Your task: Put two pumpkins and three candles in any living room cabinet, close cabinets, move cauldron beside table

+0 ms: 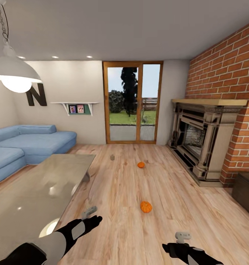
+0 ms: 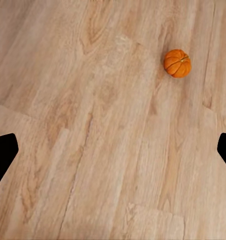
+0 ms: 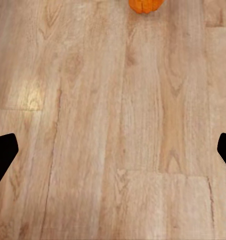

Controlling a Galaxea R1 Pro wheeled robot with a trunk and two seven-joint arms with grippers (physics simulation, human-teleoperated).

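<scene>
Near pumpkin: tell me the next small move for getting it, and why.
Probably roll forward a little and lower the right gripper toward the near pumpkin. It lies on the bare floor ahead of both grippers, untouched. The right gripper's fingers stand wide apart with nothing between them, and the pumpkin sits at that wrist view's edge.

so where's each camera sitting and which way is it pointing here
Head view: high on the robot, facing forward and down over the wooden floor, glossy table and two pumpkins; both arms show, left pincer, right pincer.
Left wrist view: looks down at floor past dark fingertips, nearer pumpkin ahead.
Right wrist view: same downward look, fingertips at the edges.
Shared: the nearer pumpkin appears in all three.
</scene>
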